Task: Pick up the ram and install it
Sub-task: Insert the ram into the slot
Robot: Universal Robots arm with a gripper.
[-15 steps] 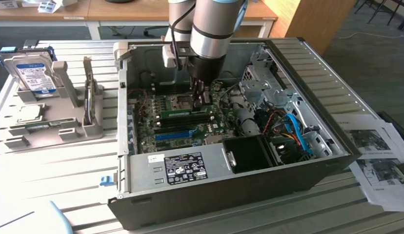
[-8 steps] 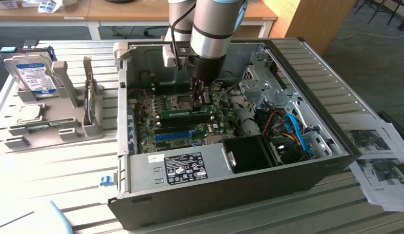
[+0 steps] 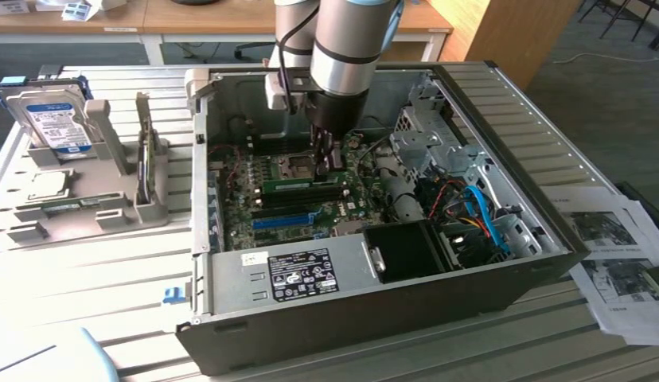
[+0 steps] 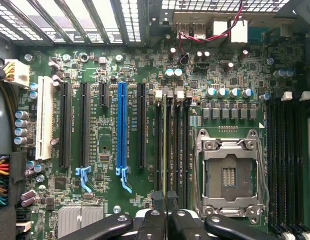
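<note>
Green and thin, the long flat ram stick [image 3: 287, 182] [image 4: 165, 145] stood on edge in one of the black memory slots of the green motherboard [image 4: 110, 65], just beside the empty silver processor socket [image 4: 229, 175]. The board lay inside an open dark grey computer case [image 3: 500, 294] in the middle of the exterior view, resting on a pale slatted surface [image 3: 96, 278].

The silver robot arm [image 3: 345, 48] came down from the upper middle of that frame into the case. Its black fingers [image 3: 329, 159] [image 4: 158, 205] were clenched almost together at one end of the ram stick. In the wrist view the stick's pale top edge ran straight into the narrow gap between their tips, so they pinched that end. How deep the stick sat in its slot could not be told.

On the far side of the stick from the socket ran a long blue expansion slot [image 4: 121, 125] [image 3: 282, 220], then black slots and a white slot [image 4: 44, 117].

At the exterior view's left, a grey plastic holder [image 3: 85, 199] stood on the surface, carrying an upright blue-labelled hard drive [image 3: 52, 119] and a square silver processor chip [image 3: 48, 185]. At the exterior view's right, printed paper sheets [image 3: 616, 239] lay beside the case.
</note>
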